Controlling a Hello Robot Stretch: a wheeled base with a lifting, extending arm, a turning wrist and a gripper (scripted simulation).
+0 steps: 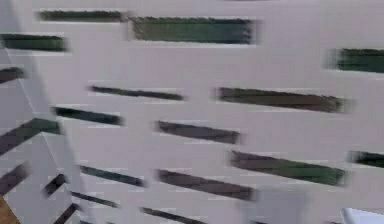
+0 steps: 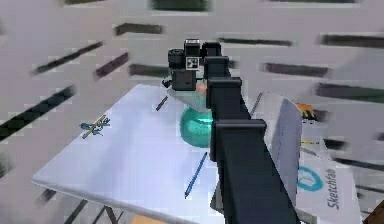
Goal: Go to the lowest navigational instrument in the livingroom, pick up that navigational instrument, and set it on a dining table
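A teal round thing (image 2: 194, 128), perhaps a small globe, stands on a white tabletop (image 2: 120, 160) in the arm side view. The dark arm (image 2: 240, 150) reaches over the table and partly covers it. At the arm's far end, by two white marked squares, is my gripper (image 2: 172, 82), just beyond the teal thing. I cannot tell whether it holds anything.
On the table lie a dark pencil (image 2: 160, 103), a blue pen (image 2: 196, 174) and a small dark object (image 2: 97, 125). White boxes (image 2: 288, 135) and a printed book (image 2: 322, 186) sit at its right. A white wall with dark slots (image 1: 200, 110) stands close ahead in the forward view.
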